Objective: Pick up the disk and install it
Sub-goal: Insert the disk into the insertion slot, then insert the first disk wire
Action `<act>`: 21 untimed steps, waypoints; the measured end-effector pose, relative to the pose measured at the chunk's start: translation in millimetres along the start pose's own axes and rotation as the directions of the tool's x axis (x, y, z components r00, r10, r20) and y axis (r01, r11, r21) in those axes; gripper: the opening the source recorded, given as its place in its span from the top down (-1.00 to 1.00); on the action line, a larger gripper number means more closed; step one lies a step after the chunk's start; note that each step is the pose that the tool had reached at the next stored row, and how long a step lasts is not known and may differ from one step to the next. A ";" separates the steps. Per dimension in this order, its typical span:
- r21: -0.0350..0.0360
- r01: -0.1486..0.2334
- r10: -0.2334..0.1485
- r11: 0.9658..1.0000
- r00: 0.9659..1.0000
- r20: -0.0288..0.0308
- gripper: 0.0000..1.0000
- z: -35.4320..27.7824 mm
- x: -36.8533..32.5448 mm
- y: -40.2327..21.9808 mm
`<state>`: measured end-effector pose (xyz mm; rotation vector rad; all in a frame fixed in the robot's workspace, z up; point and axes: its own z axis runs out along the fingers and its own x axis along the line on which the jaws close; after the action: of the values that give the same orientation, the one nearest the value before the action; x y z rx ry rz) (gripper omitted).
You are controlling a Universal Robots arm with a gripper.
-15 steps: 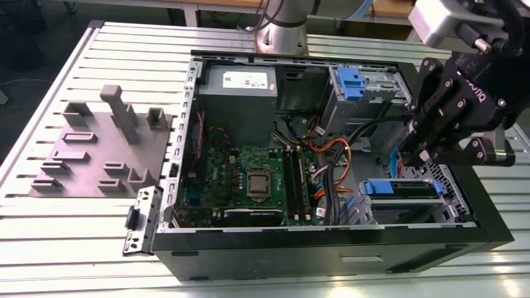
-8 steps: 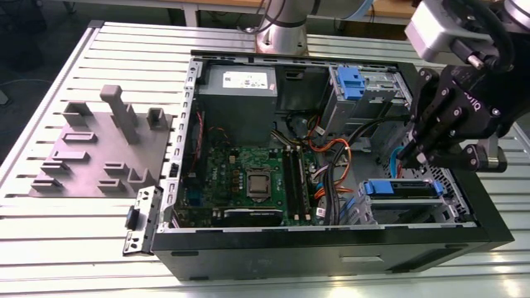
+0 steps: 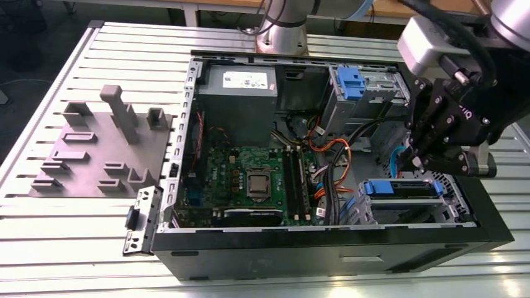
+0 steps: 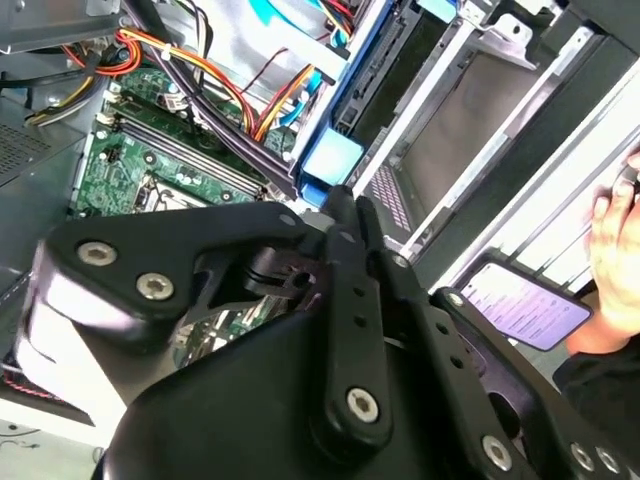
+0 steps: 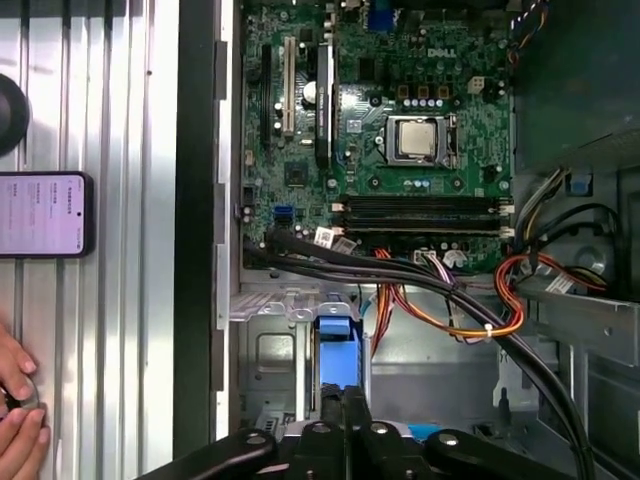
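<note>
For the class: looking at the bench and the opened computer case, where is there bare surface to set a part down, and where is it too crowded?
Free: the slatted table in front of the grey fixture block, and the strip behind it. Crowded: inside the case, where cables cross beside the motherboard, and the drive bay under the gripper. A phone and a hand occupy the table beside the case.

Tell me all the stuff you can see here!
table: one, silver, under everything
case: one, black, open, on the table
board: one, green, inside the case
power box: one, grey, far end of the case
cables: many, orange and black, beside the board
caddy: one, blue, far bay
disk: one, blue-framed, near bay
fixture: one, grey, exterior view's left
phone: one, black, on the table
hand: one, near the phone
tool: one, black, shut, at the disk
</note>
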<state>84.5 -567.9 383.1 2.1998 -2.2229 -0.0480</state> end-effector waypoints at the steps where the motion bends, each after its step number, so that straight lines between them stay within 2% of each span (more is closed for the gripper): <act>1: 0.000 0.002 -0.002 1.000 1.000 0.000 0.67 1.8 0.0 0.0; 2: 0.001 0.003 -0.003 1.000 1.000 0.000 0.79 3.7 0.0 -0.1; 8: 0.001 0.007 -0.007 1.000 1.000 0.000 0.79 14.2 0.2 -0.4; 21: 0.001 0.012 -0.012 1.000 1.000 0.000 0.79 15.4 0.2 -0.4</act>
<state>84.4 -567.9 367.8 2.2134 -2.2106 -0.0475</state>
